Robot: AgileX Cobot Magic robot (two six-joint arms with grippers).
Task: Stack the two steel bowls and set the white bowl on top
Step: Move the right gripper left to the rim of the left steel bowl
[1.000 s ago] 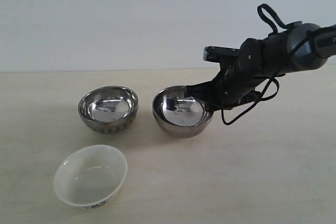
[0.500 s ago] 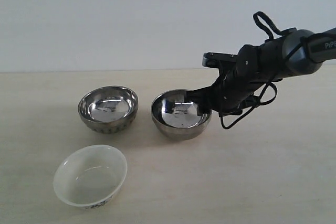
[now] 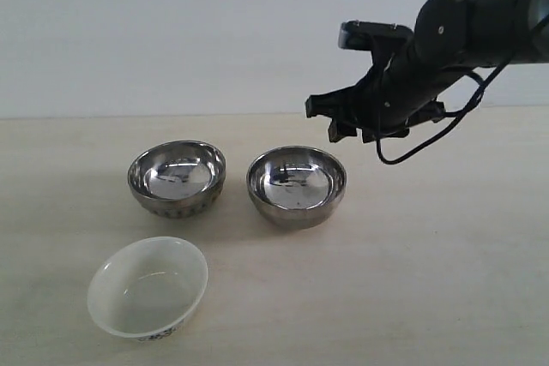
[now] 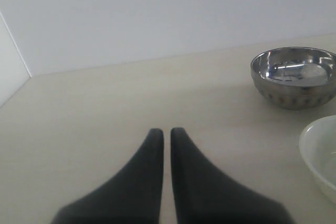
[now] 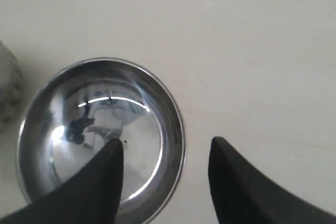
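Two steel bowls stand side by side on the table: the left steel bowl and the right steel bowl. In front of the left one sits the white bowl, upright, with a dark pattern low on its outside. My right gripper hangs open in the air above the right steel bowl's far right rim, holding nothing. My left gripper is shut and empty, high over bare table, away from the bowls; it does not show in the exterior view.
The pale wooden table runs back to a white wall. The right arm's black cable loop hangs below its wrist.
My right gripper has let go of the right steel bowl's rim, opened and risen. The bowl, tilted and lifted before, now sits flat, slightly further left.
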